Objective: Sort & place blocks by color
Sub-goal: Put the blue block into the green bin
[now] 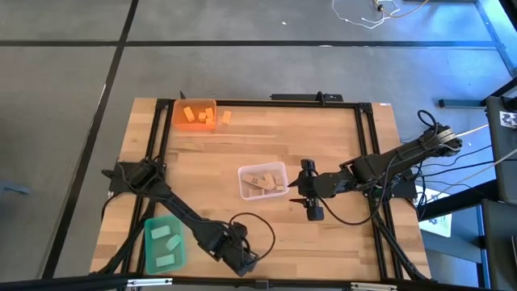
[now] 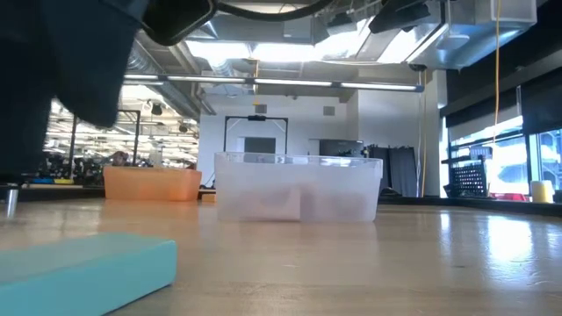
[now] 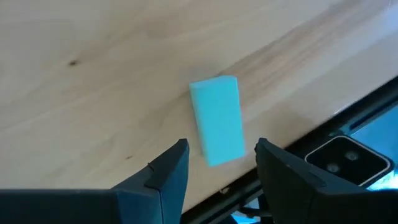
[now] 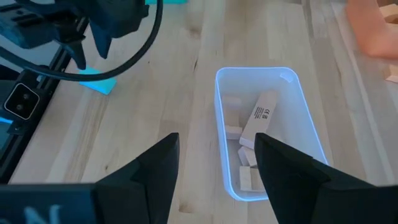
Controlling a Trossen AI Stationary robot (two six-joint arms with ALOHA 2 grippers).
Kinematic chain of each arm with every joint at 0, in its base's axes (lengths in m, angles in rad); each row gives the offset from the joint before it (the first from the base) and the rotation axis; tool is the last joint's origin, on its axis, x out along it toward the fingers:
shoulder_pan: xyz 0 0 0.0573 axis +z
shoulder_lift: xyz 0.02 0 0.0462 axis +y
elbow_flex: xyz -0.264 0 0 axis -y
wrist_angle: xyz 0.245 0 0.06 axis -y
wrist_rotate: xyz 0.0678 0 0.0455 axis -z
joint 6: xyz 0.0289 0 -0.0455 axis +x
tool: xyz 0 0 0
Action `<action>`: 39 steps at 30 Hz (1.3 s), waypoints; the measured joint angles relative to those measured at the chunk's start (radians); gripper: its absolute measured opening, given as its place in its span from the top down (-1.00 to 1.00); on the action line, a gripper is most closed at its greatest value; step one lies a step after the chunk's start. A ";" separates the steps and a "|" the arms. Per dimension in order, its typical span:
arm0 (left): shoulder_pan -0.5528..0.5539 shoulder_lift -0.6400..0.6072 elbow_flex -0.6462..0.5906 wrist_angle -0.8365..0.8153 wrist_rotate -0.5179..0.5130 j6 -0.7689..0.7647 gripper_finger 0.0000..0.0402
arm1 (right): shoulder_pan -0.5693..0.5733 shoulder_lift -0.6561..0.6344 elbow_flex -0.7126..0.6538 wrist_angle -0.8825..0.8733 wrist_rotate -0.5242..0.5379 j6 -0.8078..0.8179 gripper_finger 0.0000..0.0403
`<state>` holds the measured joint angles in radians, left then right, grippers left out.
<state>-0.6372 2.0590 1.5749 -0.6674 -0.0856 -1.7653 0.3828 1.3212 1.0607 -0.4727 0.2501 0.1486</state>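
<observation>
We judge the sort nearly done. In the high view the orange bin (image 1: 194, 114) at the far edge of the table (image 1: 242, 149) holds about 3 orange blocks (image 1: 196, 115), the clear bin (image 1: 262, 181) near the middle holds a heap of tan blocks (image 1: 264, 181), and the green bin (image 1: 165, 242) at the near left corner holds 3 mint blocks (image 1: 164, 236).

2 blocks look left over. 1 orange block (image 1: 226, 117) lies on the table just beside the orange bin, outside it. 1 mint block (image 3: 217, 119) lies flat on the bare wood near the table's front edge, apart from any bin — the left wrist view shows it clearly.

The left gripper (image 3: 216, 165) hovers over that mint block with its fingers spread to either side of the block's near end, not touching it. So we take the step in hand to be picking this block up for the green bin, which sits close by.

The right gripper (image 4: 214, 158) hangs beside the clear bin, fingers spread and empty, with the tan pile below it — it seems to be waiting. After the mint block, the stray orange 1 would be what remains.
</observation>
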 joint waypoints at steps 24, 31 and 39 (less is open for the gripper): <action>0.009 0.047 -0.001 0.029 -0.026 0.039 0.13 | 0.000 0.000 0.000 0.005 0.000 0.000 -0.04; 0.001 0.067 -0.001 0.033 -0.016 0.021 0.13 | 0.000 0.000 0.000 0.006 0.000 0.000 -0.04; 0.002 0.077 -0.001 0.088 -0.009 0.031 0.13 | 0.000 0.000 0.000 0.008 0.000 0.000 -0.04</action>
<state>-0.6350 2.1365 1.5738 -0.5795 -0.0948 -1.7338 0.3827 1.3212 1.0607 -0.4649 0.2501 0.1486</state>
